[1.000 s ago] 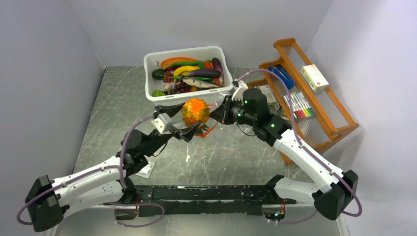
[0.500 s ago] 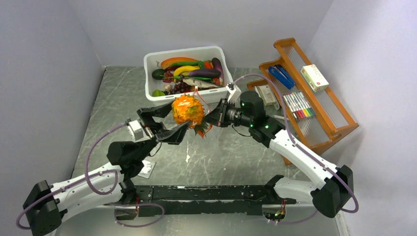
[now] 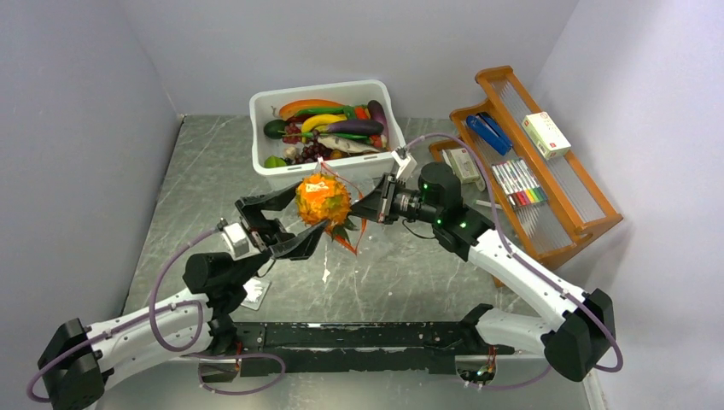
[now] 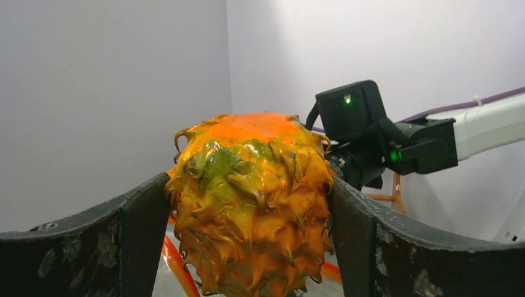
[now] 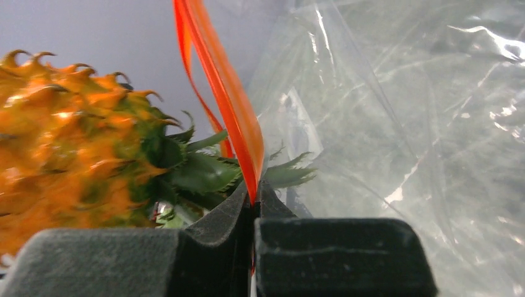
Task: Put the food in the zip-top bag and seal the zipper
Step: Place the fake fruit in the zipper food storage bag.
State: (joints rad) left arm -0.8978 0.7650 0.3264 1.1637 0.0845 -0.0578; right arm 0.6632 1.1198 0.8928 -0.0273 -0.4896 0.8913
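The left end effector (image 3: 309, 209), spread wide around the one orange spiky plastic pineapple (image 3: 323, 196), held it aloft, green crown at the mouth of the one clear floppy plastic bag (image 5: 384, 124), whose orange-red zipper strip (image 5: 226, 93) the shut right end effector (image 5: 254, 198) pinched; loading looked barely begun, sealing undone, other toy food in one white tub (image 3: 265, 166).
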